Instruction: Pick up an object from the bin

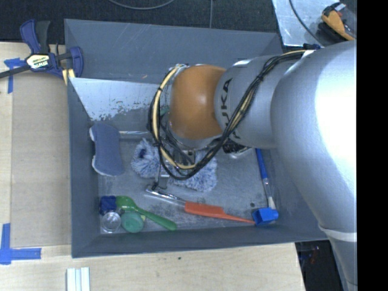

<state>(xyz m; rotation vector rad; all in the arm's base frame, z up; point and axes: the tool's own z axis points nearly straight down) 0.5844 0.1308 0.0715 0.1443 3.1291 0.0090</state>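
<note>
My gripper [162, 184] reaches down below the arm's wrist in the middle of the bin, mostly hidden by the wrist. It hangs at the front edge of a fluffy blue-and-white cloth bundle [144, 158], which spreads to both sides beneath the wrist. Just in front of the gripper a small silvery metal piece [159, 193] lies on the bin floor. An orange flat tool with a long pointed handle [216, 212] lies to the front right of it. A green plastic spoon [140, 214] lies to the front left.
A blue oval sponge-like pad [108, 148] lies against the left wall. A blue cap [107, 204] and a clear round thing [110, 222] sit in the front left corner. A blue-handled brush [264, 187] with a blue block end lies along the right side.
</note>
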